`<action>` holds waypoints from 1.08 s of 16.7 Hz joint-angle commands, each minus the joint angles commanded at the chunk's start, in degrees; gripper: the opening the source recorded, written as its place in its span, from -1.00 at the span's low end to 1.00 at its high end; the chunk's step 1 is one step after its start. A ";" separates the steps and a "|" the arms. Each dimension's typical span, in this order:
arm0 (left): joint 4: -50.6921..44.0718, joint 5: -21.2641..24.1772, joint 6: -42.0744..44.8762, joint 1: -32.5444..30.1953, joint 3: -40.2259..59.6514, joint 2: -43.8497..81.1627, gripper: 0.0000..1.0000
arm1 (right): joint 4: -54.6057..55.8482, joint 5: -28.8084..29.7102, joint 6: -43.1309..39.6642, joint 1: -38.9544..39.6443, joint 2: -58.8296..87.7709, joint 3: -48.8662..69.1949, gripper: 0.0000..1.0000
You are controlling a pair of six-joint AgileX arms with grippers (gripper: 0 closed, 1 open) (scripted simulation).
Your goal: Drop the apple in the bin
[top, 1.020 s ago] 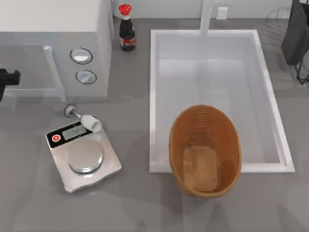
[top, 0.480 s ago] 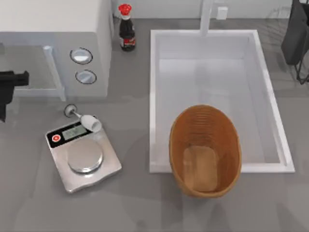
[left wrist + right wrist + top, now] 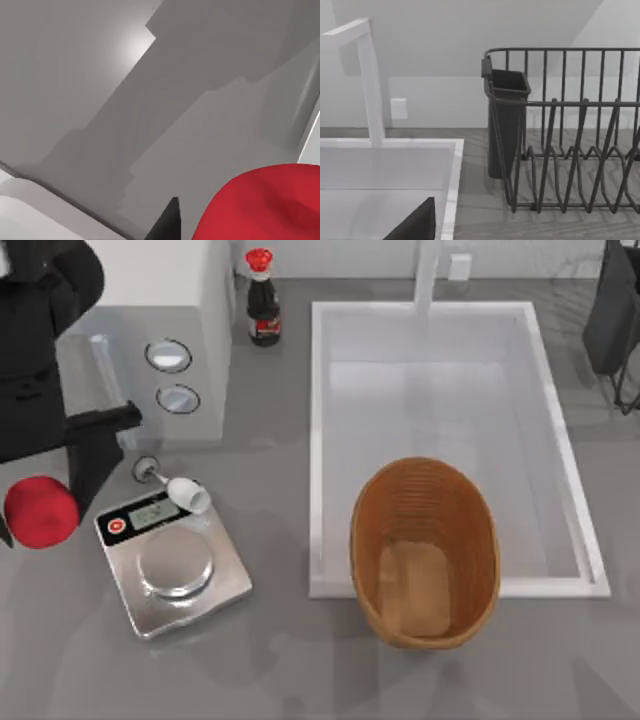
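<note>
while my left arm hangs over the table's left edge, the apple [image 3: 40,512] looks round, smooth and bright red. it sits just left of the scale [image 3: 172,564], far from the bin [image 3: 425,552]. my left gripper [image 3: 45,505] is clamped on the apple. my right arm is out of the top view.

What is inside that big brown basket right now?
Nothing: the bin shows just its bare, lighter bottom. The apple sits at the table's far left in the left claw.
</note>
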 joint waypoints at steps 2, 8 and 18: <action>-2.71 -0.41 -12.86 -3.78 1.62 2.74 -1.00 | 0.00 0.00 0.00 0.00 0.00 0.00 1.00; -10.01 -1.08 -53.86 -15.01 9.11 11.25 -1.00 | 0.00 0.00 0.00 0.00 0.00 0.00 1.00; -16.33 -0.72 -119.46 -30.73 27.87 22.44 -1.00 | 0.00 0.00 0.00 0.00 0.00 0.00 1.00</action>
